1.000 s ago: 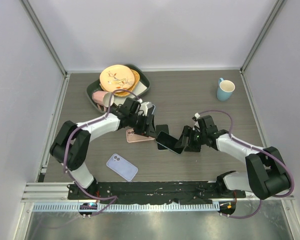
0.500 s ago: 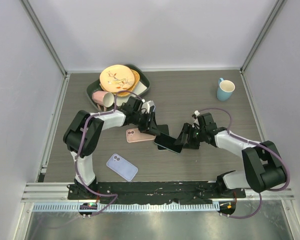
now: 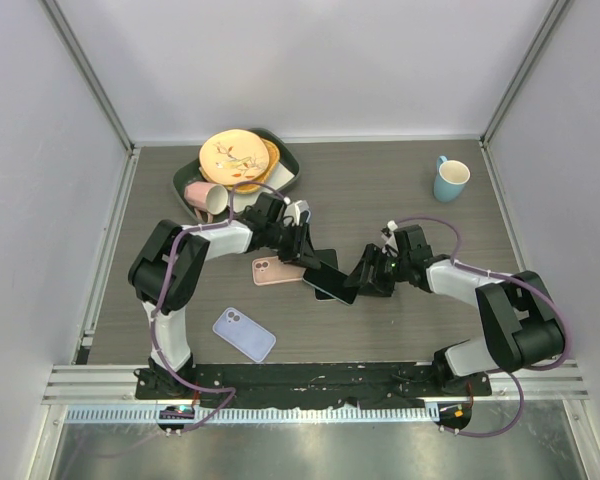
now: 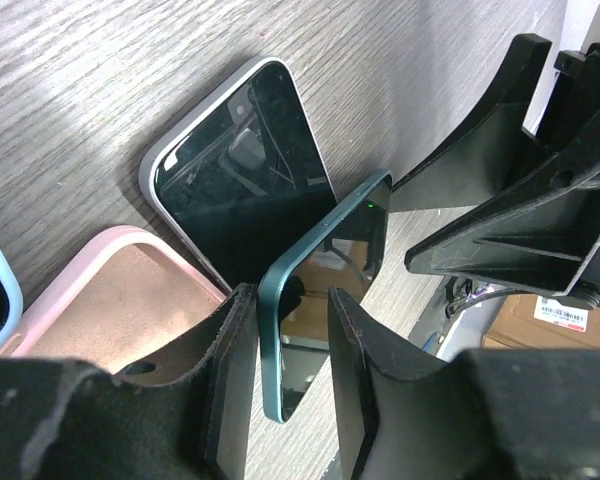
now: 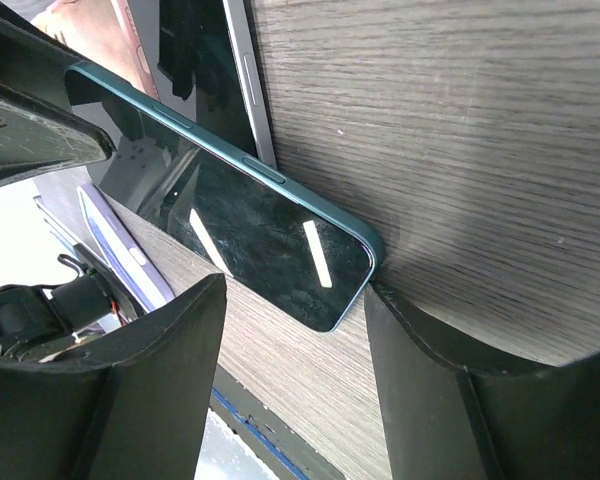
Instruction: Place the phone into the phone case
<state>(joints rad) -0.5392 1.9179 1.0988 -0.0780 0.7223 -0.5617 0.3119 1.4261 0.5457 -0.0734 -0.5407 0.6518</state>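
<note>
The dark teal phone (image 3: 330, 277) stands tilted on one long edge at mid table. It also shows in the left wrist view (image 4: 330, 250) and the right wrist view (image 5: 240, 210). The empty pink case (image 3: 273, 270) lies flat just left of it and shows in the left wrist view (image 4: 120, 290). My left gripper (image 3: 305, 250) (image 4: 288, 293) is open and straddles the phone's end. One finger touches its edge and a gap shows at the other. My right gripper (image 3: 365, 275) (image 5: 295, 290) is part open at the phone's other end, with one finger against its corner.
A black phone in a white case (image 4: 240, 170) lies flat beside the pink case, partly under the teal phone. A lavender phone (image 3: 244, 334) lies near the front. A green tray (image 3: 285, 160) with plates and a pink cup (image 3: 205, 195) stand at the back left. A blue mug (image 3: 450, 178) stands at the back right.
The left gripper moved right onto the phone's end. The right gripper and the phone shifted slightly left, toward the pink case.
</note>
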